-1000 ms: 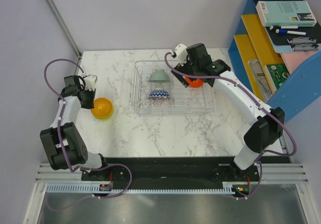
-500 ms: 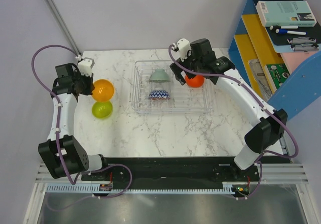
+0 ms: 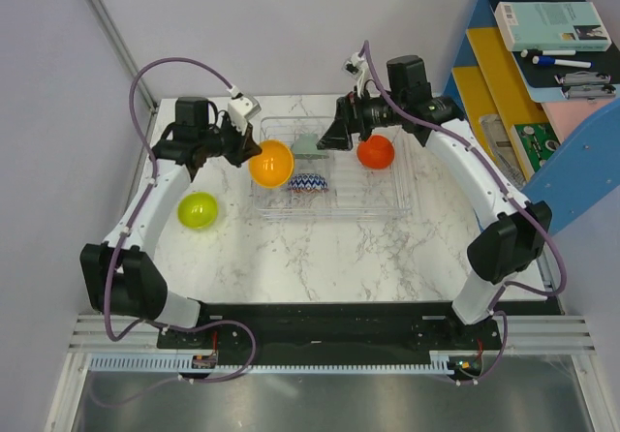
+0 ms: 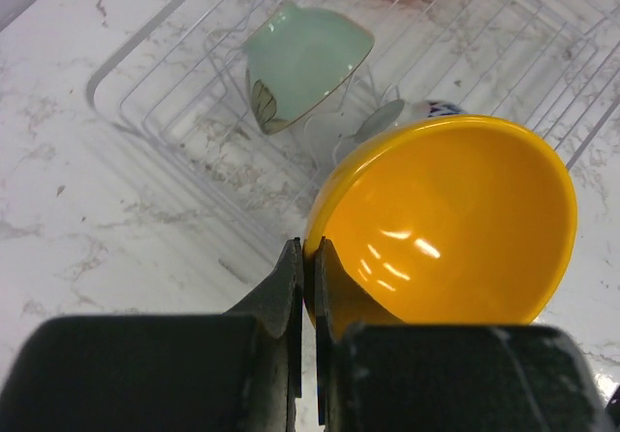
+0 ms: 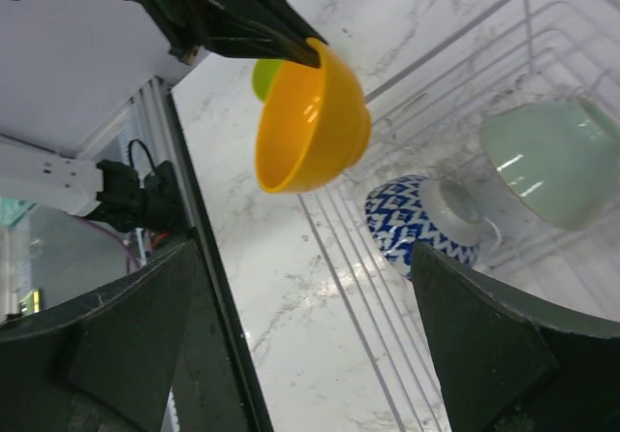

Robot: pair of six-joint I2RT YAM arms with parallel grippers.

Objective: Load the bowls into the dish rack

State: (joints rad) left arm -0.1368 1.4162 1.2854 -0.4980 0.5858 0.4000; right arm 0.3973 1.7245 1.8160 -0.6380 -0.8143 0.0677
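Note:
My left gripper (image 3: pixel 250 148) is shut on the rim of the orange-yellow bowl (image 3: pixel 270 163), holding it tilted in the air over the left edge of the clear dish rack (image 3: pixel 387 200). In the left wrist view the fingers pinch the rim (image 4: pixel 308 248) of the bowl (image 4: pixel 455 219). The pale grey-green bowl (image 3: pixel 308 144), the blue-white zigzag bowl (image 3: pixel 308 183) and the red-orange bowl (image 3: pixel 375 151) sit in the rack. The lime green bowl (image 3: pixel 197 209) lies on the table at the left. My right gripper (image 3: pixel 329 141) is open and empty above the rack, between the grey-green and red-orange bowls.
A blue shelf unit (image 3: pixel 581 151) with a book, pens and yellow dividers stands at the right of the table. A grey wall and a slanted metal post (image 3: pixel 111 35) bound the left side. The marble table (image 3: pixel 320 258) runs in front of the rack.
My left gripper lifted the orange-yellow bowl off the lime green one and carried it right to the rack's edge. My right gripper stayed open above the rack and drew back left.

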